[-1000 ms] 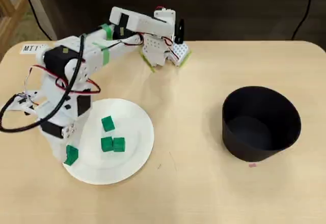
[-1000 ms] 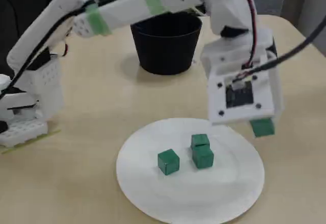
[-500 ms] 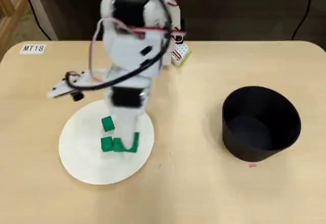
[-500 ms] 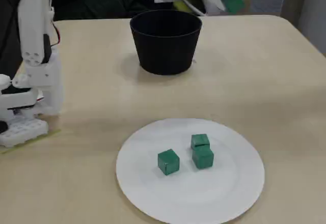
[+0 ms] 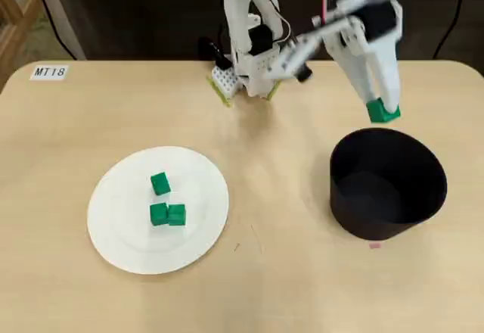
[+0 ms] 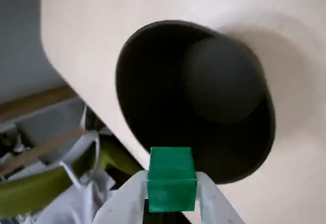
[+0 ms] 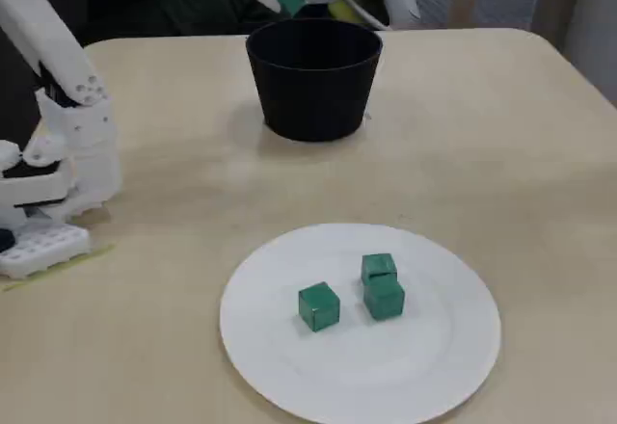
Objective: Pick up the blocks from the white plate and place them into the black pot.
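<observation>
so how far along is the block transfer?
Nothing is visibly delivered: the black pot looks empty in the wrist view. In hand: the tool is shut on one green block, held above the pot's rim. Left: three blocks on the white plate, one alone, two touching.

Overhead view: plate (image 5: 113, 234) lower left bearing three blocks (image 5: 159, 184); pot (image 5: 387, 185) right; fourth block (image 5: 380, 111) just above its rim.
</observation>
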Action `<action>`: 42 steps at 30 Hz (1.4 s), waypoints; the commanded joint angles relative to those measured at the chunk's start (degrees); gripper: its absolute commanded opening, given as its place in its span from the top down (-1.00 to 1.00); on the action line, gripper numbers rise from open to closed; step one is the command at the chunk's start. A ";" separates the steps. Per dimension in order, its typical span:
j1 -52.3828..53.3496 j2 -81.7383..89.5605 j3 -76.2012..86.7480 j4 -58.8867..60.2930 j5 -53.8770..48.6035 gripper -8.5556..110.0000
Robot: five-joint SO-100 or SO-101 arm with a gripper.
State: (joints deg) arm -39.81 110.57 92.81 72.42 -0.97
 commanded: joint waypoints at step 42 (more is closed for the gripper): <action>35.68 -5.36 -2.64 -3.96 0.09 0.90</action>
State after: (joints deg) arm -9.76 102.22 93.25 67.68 -2.99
